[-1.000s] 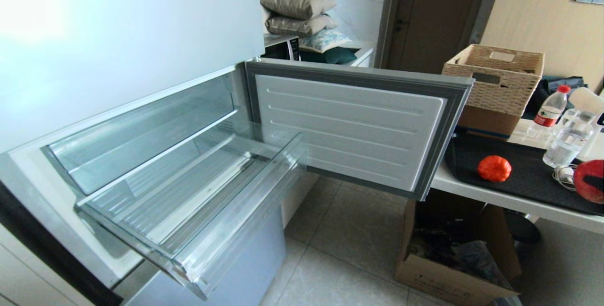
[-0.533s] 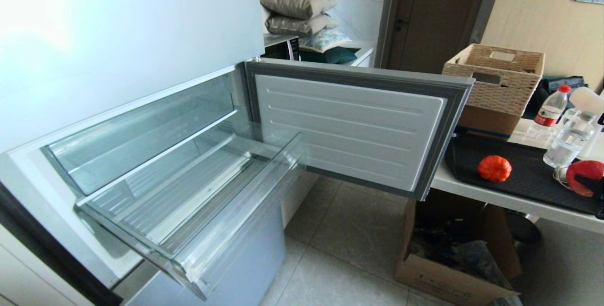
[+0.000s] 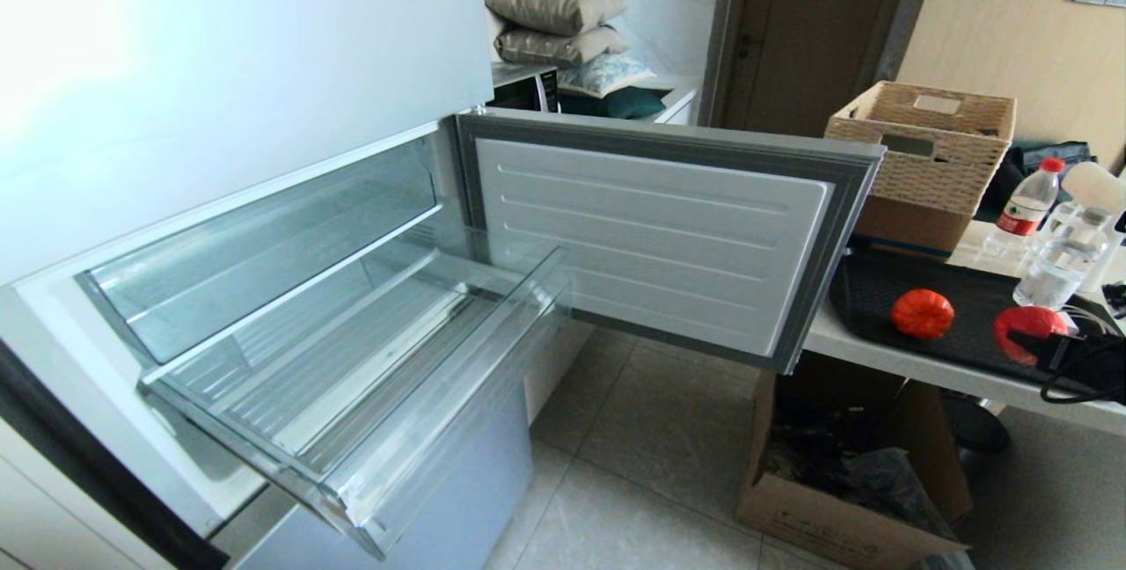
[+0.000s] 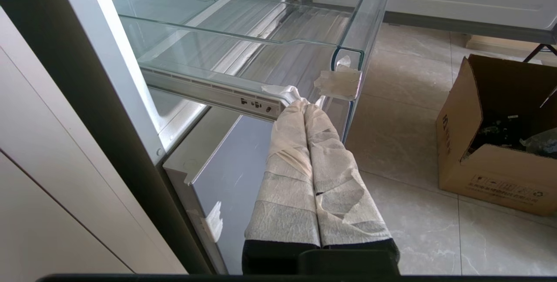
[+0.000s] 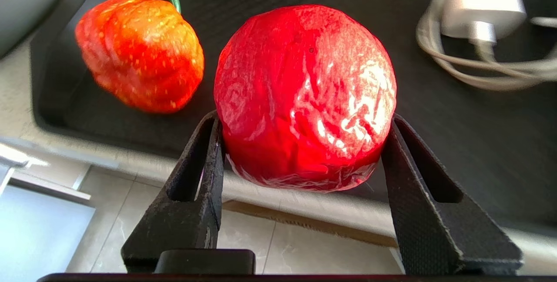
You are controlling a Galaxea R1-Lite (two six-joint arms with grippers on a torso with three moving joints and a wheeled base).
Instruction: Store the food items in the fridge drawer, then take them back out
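My right gripper is shut on the plain red apple-like fruit, one black finger on each side. In the head view that red fruit hangs at the table's front edge with the right gripper around it. The orange-red ribbed fruit lies on the black tray, just left of it. The clear fridge drawer is pulled out and holds nothing. My left gripper is shut, its tape-wrapped fingers parked under the drawer's front corner.
The fridge door stands open between drawer and table. A second clear bin sits above the drawer. A wicker basket, water bottles and a white charger cable are on the table. A cardboard box stands below.
My right gripper has carried the red fruit leftward across the tray, from the view's right edge to near the table's front edge. The orange-red fruit, drawer and left arm have not moved.
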